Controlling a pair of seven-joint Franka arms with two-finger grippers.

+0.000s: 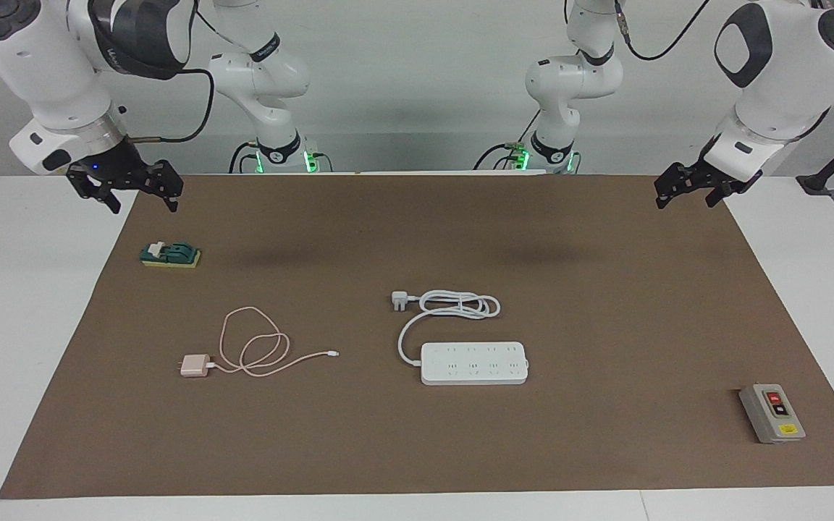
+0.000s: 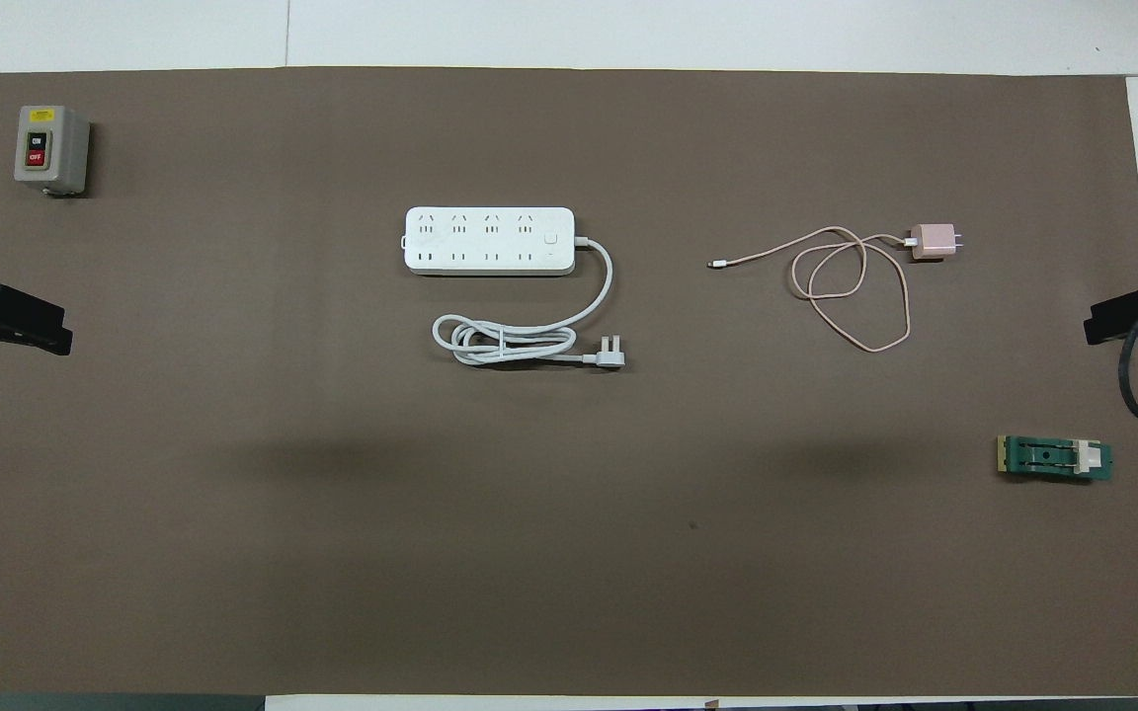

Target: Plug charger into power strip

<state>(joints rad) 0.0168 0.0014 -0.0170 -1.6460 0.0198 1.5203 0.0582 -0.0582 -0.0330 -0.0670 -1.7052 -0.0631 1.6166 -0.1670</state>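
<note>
Brown mat (image 1: 605, 434) over white table; pale pink cube charger (image 1: 194, 365), looped cable, toward right arm's end; white power strip (image 1: 473, 362) mid-mat; left gripper (image 1: 685, 189), right gripper (image 1: 143, 194) spread, empty, raised over mat edges.

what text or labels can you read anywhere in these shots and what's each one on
"ON": black button of the small grey switch box, overhead view.
"OFF": red button just below it on the same box.
Yellow sticker at the top of the box: print too small to read.
Lettering on the right arm's dark upper-link cover: too blurred to read.
Power strip, charger, green block: no readable text.
</note>
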